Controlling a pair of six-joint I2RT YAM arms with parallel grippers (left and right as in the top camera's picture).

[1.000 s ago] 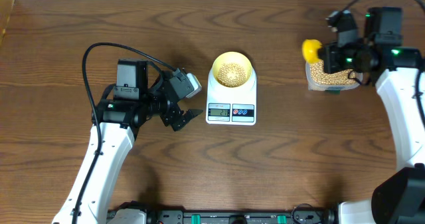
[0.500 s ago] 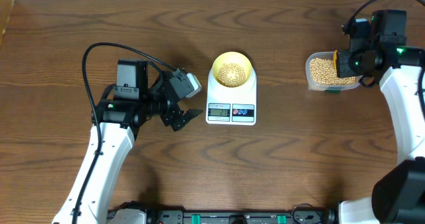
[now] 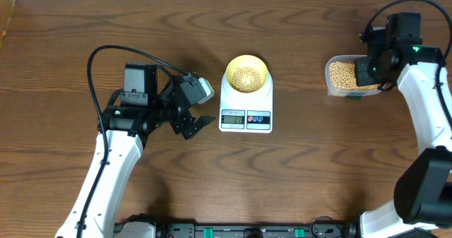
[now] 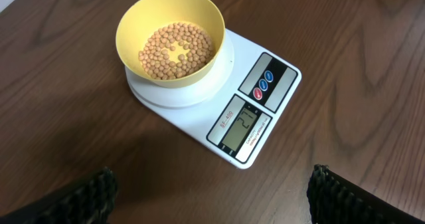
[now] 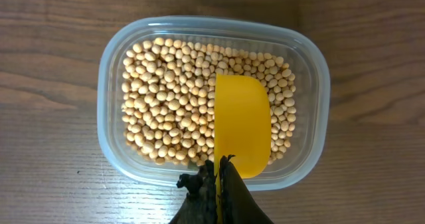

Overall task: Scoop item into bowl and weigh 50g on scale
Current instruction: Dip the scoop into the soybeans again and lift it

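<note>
The pale yellow bowl (image 3: 246, 74) stands on the white scale (image 3: 246, 118) at mid-table and holds a layer of tan beans (image 4: 176, 49). The left wrist view shows bowl (image 4: 136, 18), scale (image 4: 265, 111) and its lit display. My left gripper (image 3: 200, 122) is open and empty, just left of the scale. My right gripper (image 3: 369, 72) is shut on the handle of a yellow scoop (image 5: 242, 124), held over the clear container (image 5: 111, 71) full of beans (image 5: 169, 104) at the right. In the overhead view the scoop is hidden under the gripper.
The clear bean container (image 3: 332, 79) sits at the far right of the wooden table (image 3: 296, 181). A black cable (image 3: 106, 51) loops above the left arm. The table's back edge meets a white wall.
My right gripper has swung the yellow scoop from the container's left side to over its right part. The left arm, bowl and scale have not moved.
</note>
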